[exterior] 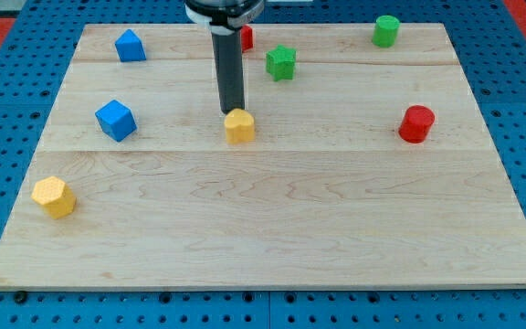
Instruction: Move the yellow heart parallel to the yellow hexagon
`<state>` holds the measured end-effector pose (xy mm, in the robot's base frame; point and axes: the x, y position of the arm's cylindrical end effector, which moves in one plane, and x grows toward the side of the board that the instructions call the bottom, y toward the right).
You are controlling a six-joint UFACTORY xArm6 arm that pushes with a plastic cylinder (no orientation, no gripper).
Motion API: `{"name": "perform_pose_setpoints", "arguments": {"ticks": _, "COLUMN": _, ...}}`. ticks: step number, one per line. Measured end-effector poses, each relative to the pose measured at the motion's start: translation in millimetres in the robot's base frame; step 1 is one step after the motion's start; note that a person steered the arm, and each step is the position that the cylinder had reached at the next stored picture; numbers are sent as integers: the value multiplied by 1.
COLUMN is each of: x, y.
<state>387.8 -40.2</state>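
The yellow heart (239,126) lies near the middle of the wooden board, a little toward the view's top. My tip (231,111) stands right at its top-left edge, touching or almost touching it. The yellow hexagon (54,196) lies far off at the view's left edge, lower than the heart.
A blue cube (115,120) lies left of the heart. A blue block (130,45) sits at the top left. A red block (246,37) is partly hidden behind the rod. A green star (281,62), a green cylinder (386,30) and a red cylinder (416,123) lie to the right.
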Motion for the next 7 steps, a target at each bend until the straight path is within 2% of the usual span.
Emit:
{"name": "perform_pose_setpoints", "arguments": {"ticks": 2, "x": 78, "y": 23}}
{"name": "perform_pose_setpoints", "arguments": {"ticks": 3, "x": 80, "y": 73}}
{"name": "perform_pose_setpoints", "arguments": {"ticks": 4, "x": 110, "y": 79}}
{"name": "perform_pose_setpoints", "arguments": {"ticks": 5, "x": 112, "y": 48}}
{"name": "perform_pose_setpoints", "arguments": {"ticks": 6, "x": 79, "y": 50}}
{"name": "perform_pose_setpoints", "arguments": {"ticks": 7, "x": 76, "y": -9}}
